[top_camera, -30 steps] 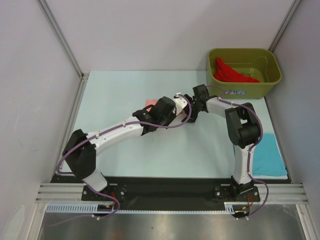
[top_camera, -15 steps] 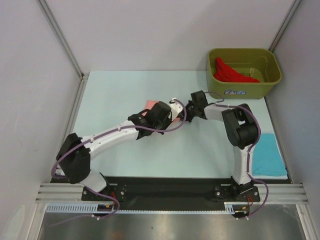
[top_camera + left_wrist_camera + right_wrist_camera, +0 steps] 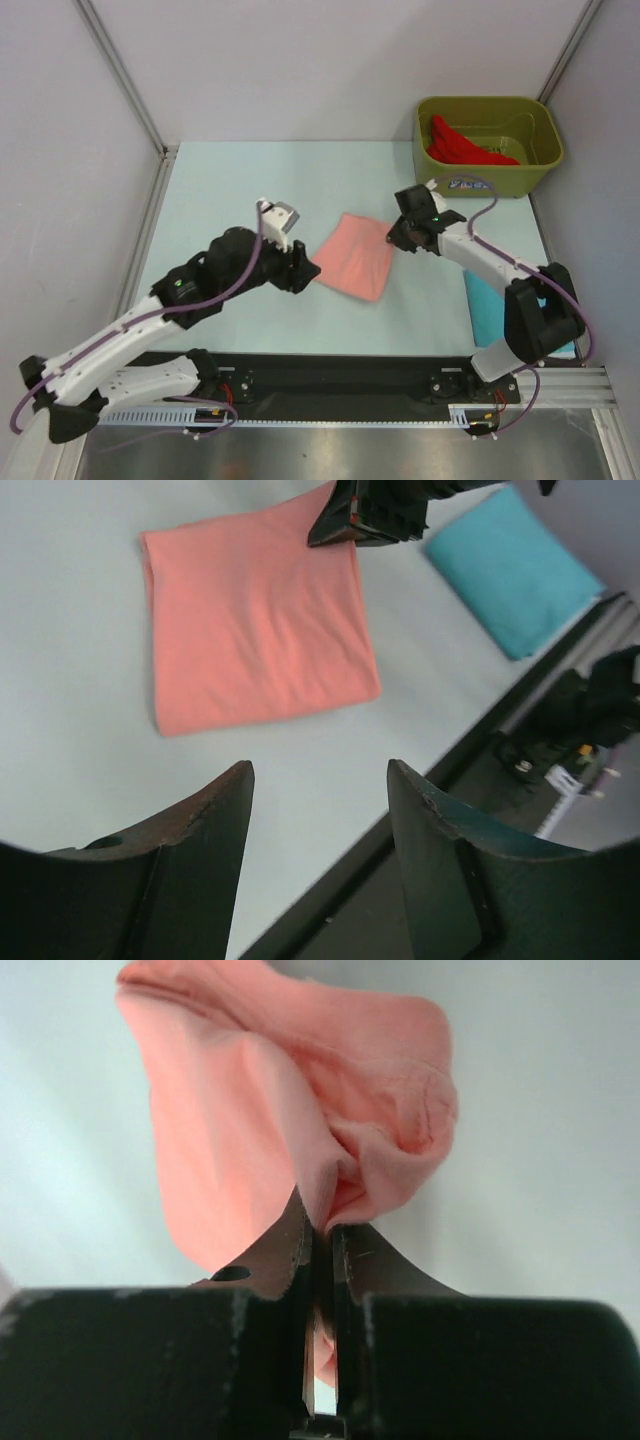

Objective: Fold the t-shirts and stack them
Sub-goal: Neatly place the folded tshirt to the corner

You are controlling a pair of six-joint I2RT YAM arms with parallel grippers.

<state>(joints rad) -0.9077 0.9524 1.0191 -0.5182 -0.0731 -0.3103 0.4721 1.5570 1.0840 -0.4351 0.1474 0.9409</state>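
Top external view: the pink shirt (image 3: 355,257) lies folded into a rough square near the middle of the worktop (image 3: 220,190), turned so that its corners point toward the two arms. The right tool (image 3: 400,236) sits at the shirt's far right corner. The right wrist view shows its jaws nearly together, with a bunch of pink fabric pinched between them and the cloth puckering up just beyond the tips. The rest of the shirt slopes down from the jaws toward the worktop.

The left tool (image 3: 300,270) is high above the worktop, clear of the shirt. In the left wrist view its two fingers (image 3: 225,810) stand well apart with nothing between them, hanging over bare worktop with the shirt beyond them and not touching them.

The blue shirt (image 3: 487,310) lies folded at the right near edge of the worktop, apart from the pink one, with a strip of bare surface between them. The right arm runs across it in the top view and hides part of it. The left wrist view shows it as a neat rectangle beside the pink shirt.

The olive tub (image 3: 520,183) stands in the far right corner, well apart from both tools. The red shirt (image 3: 460,145) lies crumpled inside it, heaped against the left side.
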